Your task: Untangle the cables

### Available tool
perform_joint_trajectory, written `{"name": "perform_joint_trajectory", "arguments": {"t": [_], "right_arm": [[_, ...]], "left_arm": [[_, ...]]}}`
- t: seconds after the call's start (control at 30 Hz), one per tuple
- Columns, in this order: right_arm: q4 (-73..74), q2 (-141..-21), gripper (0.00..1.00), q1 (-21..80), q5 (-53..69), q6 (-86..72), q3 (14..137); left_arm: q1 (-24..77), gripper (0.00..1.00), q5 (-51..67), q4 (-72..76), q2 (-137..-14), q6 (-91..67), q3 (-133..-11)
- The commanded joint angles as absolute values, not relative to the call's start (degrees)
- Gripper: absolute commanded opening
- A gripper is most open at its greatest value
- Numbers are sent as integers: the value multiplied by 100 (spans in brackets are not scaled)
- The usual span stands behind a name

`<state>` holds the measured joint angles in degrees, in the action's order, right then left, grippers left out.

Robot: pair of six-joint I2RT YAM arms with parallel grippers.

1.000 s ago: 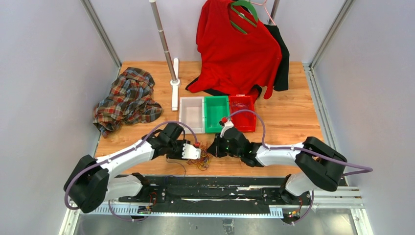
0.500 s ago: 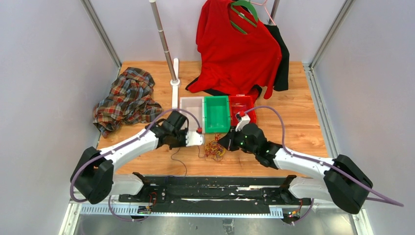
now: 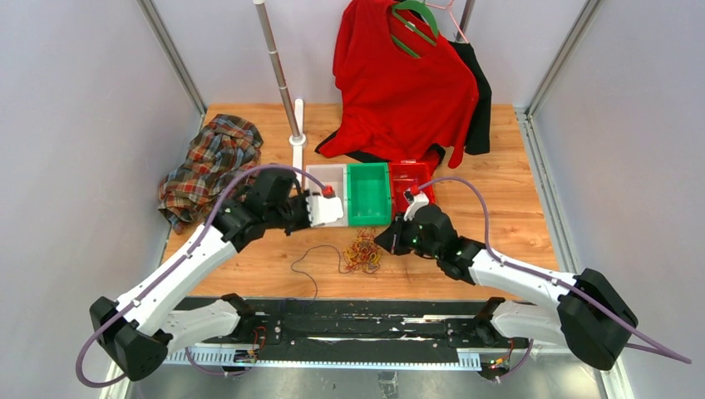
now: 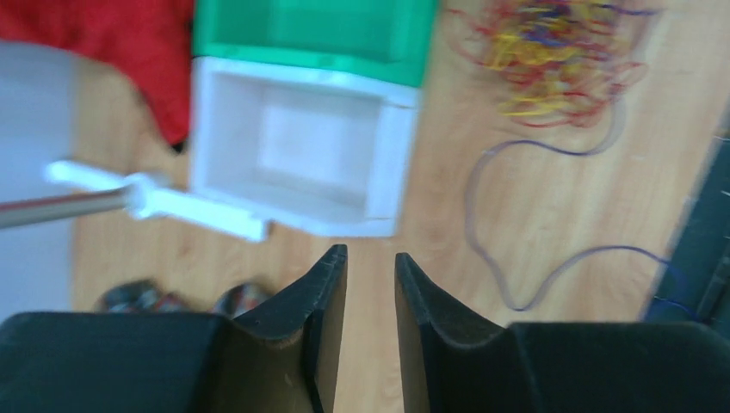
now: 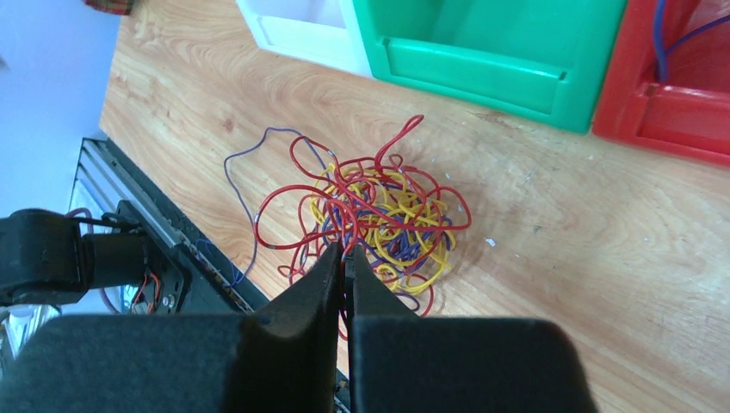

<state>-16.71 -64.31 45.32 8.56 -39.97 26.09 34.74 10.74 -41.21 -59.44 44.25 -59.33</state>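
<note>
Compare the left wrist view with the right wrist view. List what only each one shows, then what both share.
Only the left wrist view: the metal pole on its white base, red cloth, and the left gripper, open with nothing between its fingers.
Only the right wrist view: the red bin with blue wire inside, and the right gripper, shut at the tangle's near edge.
Both: the cable tangle, the green bin, the white bin, a loose purple wire and the wooden table.

Left wrist view blurred by motion, cable tangle [image 4: 551, 60] cropped there at 1 o'clock, red bin [image 5: 680, 116] cut off at 2 o'clock in right wrist view
</note>
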Motion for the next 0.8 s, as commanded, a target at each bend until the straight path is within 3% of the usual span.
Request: {"name": "perform_joint_trajectory", "arguments": {"t": [0.0,0.33,0.77], "right_arm": [[-610,-6455,1,4479,129,-4171,3056],[-224,-6332,1,4482,-713,-4529,2790],[-55,-6040,1,4470,-1008,-4501,2697]], "left_arm": [[4055,36,1630,-4592,-6111,4257,-5390],[6000,55,847,-3015,-6802,3450,-4485],[6209,48,-1144,-896,-7699,3365,-3836]]}}
